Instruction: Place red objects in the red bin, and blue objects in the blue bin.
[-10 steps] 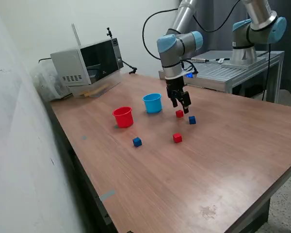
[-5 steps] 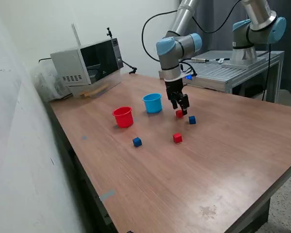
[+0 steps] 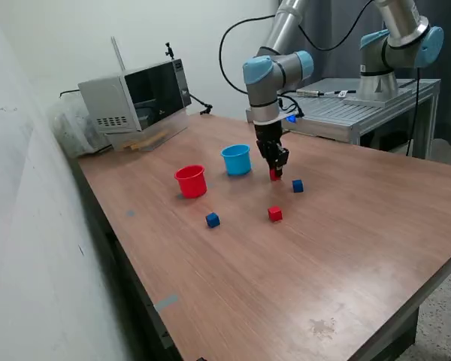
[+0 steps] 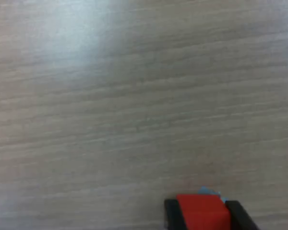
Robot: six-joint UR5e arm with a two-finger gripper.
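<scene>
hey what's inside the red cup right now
Nothing shows inside the red cup, though its bottom is hidden from the exterior view. All four cubes are outside: one red cube sits between the gripper's fingers, and the other red cube lies on the table.

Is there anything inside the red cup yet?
No, the red cup looks empty in the exterior view, and both red cubes and both blue cubes are outside it.

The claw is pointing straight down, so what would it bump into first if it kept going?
The claw already has a red cube between its fingers; straight below that is only the wooden table.
</scene>
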